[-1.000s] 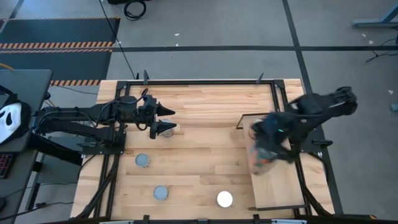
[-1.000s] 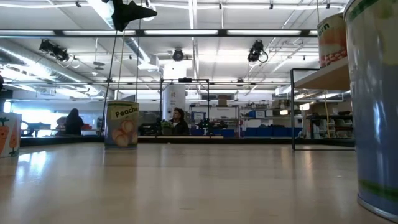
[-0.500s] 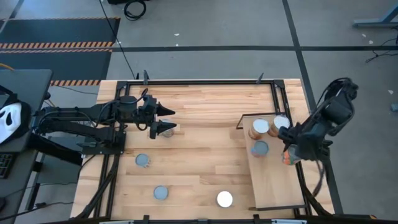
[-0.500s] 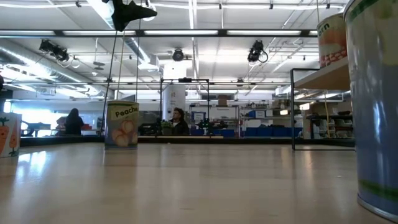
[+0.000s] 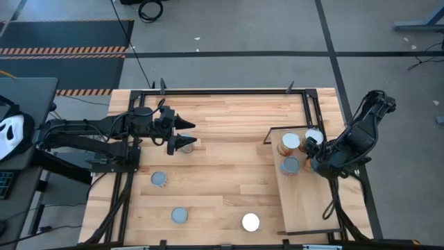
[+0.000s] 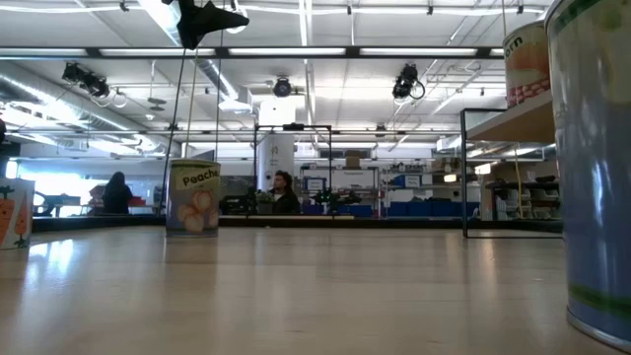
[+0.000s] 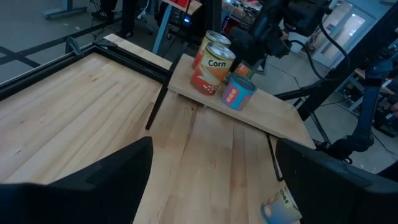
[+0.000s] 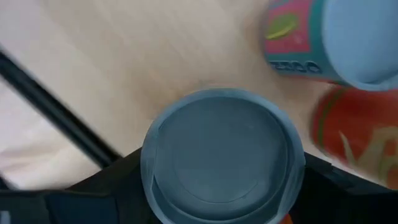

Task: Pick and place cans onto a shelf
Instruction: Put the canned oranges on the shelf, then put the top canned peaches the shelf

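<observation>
Three cans [image 5: 289, 142] grouped at the shelf's [image 5: 305, 205] far end, right tool [image 5: 320, 163] at the shelf's right edge gripping a fourth can [image 8: 222, 155], left tool [image 5: 186, 134] open, hovering above the worktop [image 5: 222, 167], three more cans [image 5: 180, 215] near the front.
</observation>
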You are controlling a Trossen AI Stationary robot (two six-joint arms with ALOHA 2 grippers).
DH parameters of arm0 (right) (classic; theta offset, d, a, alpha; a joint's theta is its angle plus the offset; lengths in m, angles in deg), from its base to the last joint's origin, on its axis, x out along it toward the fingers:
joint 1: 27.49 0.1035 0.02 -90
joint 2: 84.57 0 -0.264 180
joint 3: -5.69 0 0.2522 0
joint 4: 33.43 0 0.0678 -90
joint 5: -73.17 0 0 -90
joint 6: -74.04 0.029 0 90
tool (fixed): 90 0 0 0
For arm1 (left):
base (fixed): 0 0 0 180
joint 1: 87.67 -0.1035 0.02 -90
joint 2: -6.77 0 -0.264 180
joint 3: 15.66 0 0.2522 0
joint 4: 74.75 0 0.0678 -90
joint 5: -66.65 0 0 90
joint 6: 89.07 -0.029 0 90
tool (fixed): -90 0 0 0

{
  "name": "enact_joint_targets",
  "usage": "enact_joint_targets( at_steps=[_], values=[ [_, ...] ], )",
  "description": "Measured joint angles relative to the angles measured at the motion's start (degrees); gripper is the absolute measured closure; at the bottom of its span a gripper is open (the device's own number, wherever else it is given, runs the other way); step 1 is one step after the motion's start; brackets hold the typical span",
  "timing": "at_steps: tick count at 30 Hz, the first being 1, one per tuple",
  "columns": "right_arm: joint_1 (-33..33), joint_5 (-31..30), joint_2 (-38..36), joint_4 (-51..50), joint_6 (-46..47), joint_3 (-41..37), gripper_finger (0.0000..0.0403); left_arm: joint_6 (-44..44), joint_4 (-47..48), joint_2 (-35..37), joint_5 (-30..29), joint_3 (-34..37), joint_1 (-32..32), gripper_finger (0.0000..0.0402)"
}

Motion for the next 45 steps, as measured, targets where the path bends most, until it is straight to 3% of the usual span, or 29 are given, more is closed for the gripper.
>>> enact_joint_targets(
  at_steps=[17,25,30,37,41,45],
  values=[
    [-0.1,0.9,-0.3,-0.1,3.1,0.2,0.0046,0.0,0.0,0.0,0.0,0.0,0.0,0.0056],
    [0.0,4.5,-0.3,0.0,10.4,14.5,0.0054,0.0,0.0,0.0,0.0,0.0,0.0,0.0056],
    [-2.6,-4.0,-2.9,0.1,22.8,20.3,0.007,0.0,0.0,0.0,0.0,0.0,0.0,0.0056],
    [-9.8,-9.1,-10.5,0.5,40.6,16.0,0.011,0.0,0.0,0.0,0.0,0.0,0.0,0.0056],
    [-11.3,-10.8,-12.3,11.5,40.5,13.9,0.0124,0.0,0.0,0.0,0.0,0.0,0.0,0.0056],
    [-13.3,-16.1,-8.4,20.4,35.4,13.5,0.013,0.0,0.0,0.0,0.0,0.0,0.0,0.0056]
  ],
)
